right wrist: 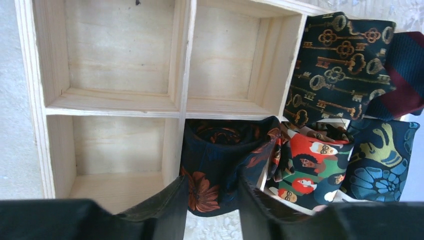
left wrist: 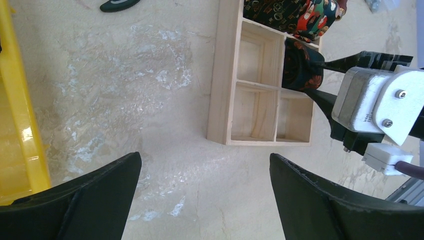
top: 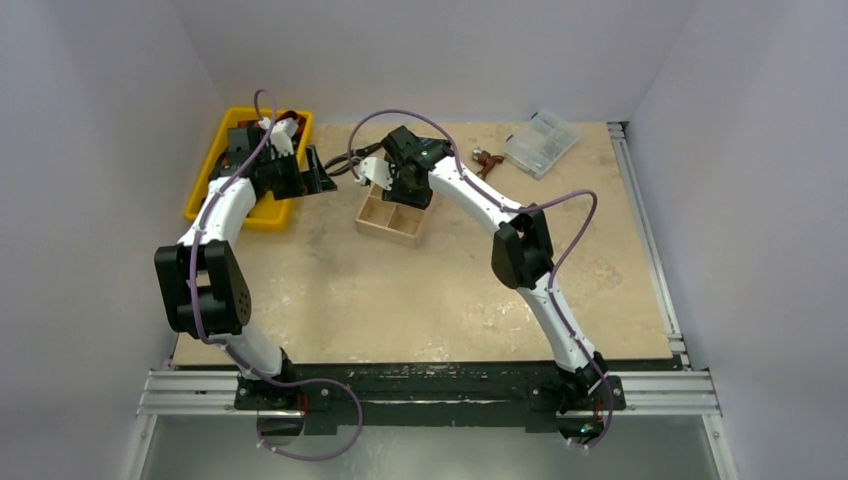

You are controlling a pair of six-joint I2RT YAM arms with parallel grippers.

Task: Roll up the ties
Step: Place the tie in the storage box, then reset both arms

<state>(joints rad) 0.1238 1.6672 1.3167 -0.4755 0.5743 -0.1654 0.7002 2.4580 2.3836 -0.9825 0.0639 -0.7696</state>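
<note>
My right gripper (right wrist: 211,189) is opening around a rolled dark tie with orange flowers (right wrist: 220,160) in one compartment of the wooden box (right wrist: 182,107); the roll's lower edge hangs over the box's rim. Three other compartments are empty. The same roll (left wrist: 301,65) shows in the left wrist view, between the right gripper's fingers. More ties sit in the rest of the box's compartments: one with gold keys (right wrist: 335,60), one with faces (right wrist: 310,165), one blue floral (right wrist: 382,162), one striped (right wrist: 405,75). My left gripper (left wrist: 205,165) is open and empty above the table, left of the box (top: 390,222).
A yellow bin (top: 212,175) stands at the far left, behind the left gripper (top: 325,180). A clear plastic case (top: 542,142) and a small red-brown object (top: 487,160) lie at the back right. A dark object (left wrist: 119,4) lies on the table by the bin.
</note>
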